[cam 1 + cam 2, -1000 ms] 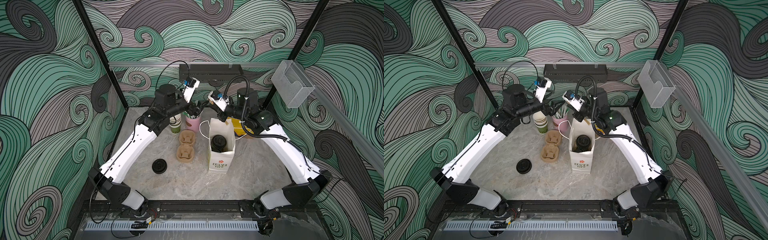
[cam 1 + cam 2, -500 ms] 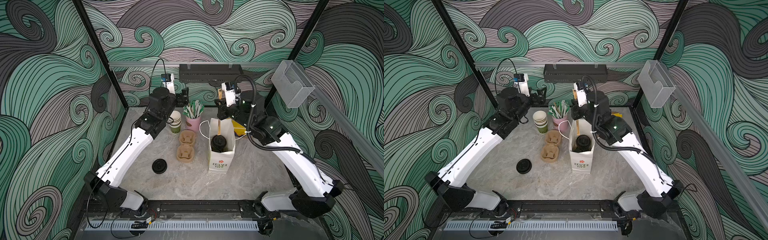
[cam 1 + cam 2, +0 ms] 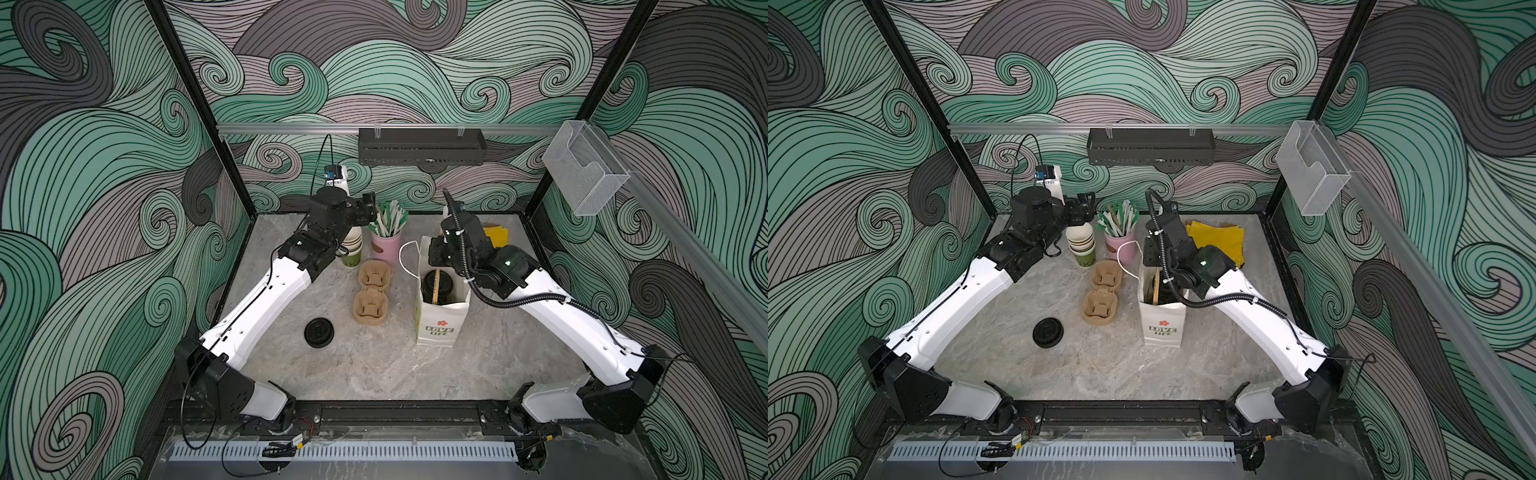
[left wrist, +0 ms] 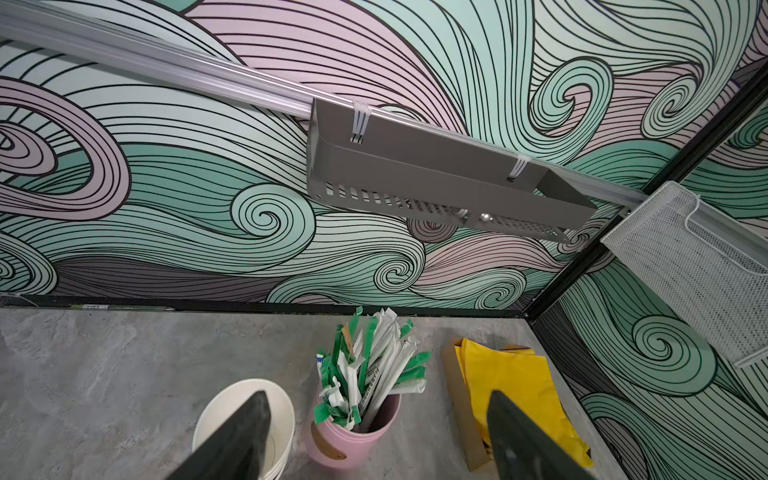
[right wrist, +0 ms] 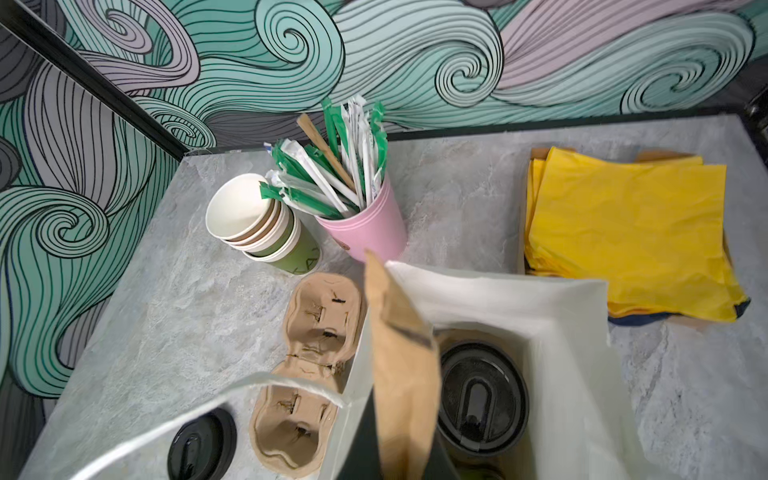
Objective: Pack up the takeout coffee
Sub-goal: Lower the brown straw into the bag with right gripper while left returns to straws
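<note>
Marbled desk (image 3: 374, 374): white bag (image 3: 441, 320) holds lidded cup (image 5: 482, 399). Left claw (image 4: 378, 401) wide; right claw (image 3: 436, 266) pinches brown stirrer (image 5: 401, 332).

Your left arm (image 3: 266, 303) and right arm (image 3: 582, 332) wear white shells between black joints. Behind the left gripper (image 4: 378, 415), a thin black cable (image 3: 322, 158) arcs to a white camera (image 3: 336, 181). Behind the right gripper (image 5: 401, 453), zip-tied corrugated black conduit (image 3: 490, 301) trails past a green light (image 3: 506, 262).

Black lid (image 5: 482, 399), brown stick (image 5: 399, 353), yellow napkins (image 5: 623, 232), white bag (image 3: 428, 316) (red flower).
</note>
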{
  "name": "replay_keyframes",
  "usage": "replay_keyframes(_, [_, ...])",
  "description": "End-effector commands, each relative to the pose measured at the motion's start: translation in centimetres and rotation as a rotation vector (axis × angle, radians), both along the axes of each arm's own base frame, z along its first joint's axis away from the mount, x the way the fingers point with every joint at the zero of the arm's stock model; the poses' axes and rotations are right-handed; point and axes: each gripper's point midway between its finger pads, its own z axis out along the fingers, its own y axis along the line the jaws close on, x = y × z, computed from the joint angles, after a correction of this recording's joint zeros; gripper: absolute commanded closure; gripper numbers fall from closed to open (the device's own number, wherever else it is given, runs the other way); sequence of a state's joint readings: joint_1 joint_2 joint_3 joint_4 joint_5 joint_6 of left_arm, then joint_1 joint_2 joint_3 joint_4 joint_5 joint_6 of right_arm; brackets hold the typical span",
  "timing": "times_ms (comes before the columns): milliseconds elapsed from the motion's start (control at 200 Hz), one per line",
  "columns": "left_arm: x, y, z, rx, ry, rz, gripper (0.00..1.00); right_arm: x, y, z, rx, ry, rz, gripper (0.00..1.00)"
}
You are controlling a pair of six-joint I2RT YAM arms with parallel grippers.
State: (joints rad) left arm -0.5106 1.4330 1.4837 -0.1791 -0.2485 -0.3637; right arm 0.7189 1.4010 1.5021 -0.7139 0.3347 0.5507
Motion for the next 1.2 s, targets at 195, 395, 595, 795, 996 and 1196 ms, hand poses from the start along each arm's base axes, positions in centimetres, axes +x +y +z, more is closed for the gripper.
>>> replay_keyframes(195, [-1.1,0.9,-0.2,-0.002,0.049,0.002,0.17,-2.3,-0.5,-5.3,0.029,0.200,-0.052,0.69])
replay_keyframes(395, [-0.3,0.9,-1.9,0.052,0.127,0.012,0.19,-2.0,-0.4,-2.1,0.007,0.139,0.014,0.51])
replay_keyframes(595, [2.3,0.8,-4.2,0.089,0.274,0.023,0.30,-0.6,-2.3,4.0,-0.028,-0.023,0.047,0.51])
replay_keyframes(795, [6.1,0.5,-7.7,0.062,0.462,0.003,0.40,0.7,-4.1,6.1,0.001,-0.015,0.044,0.58])
replay_keyframes(996, [8.5,-3.6,-10.2,0.158,0.493,-0.228,0.47,1.6,-4.9,5.7,-0.010,0.068,0.043,0.63])
replay_keyframes(1196, [9.3,-3.5,-12.6,0.445,0.512,-0.319,0.48,2.0,-5.2,5.5,-0.013,0.077,0.044,0.65])
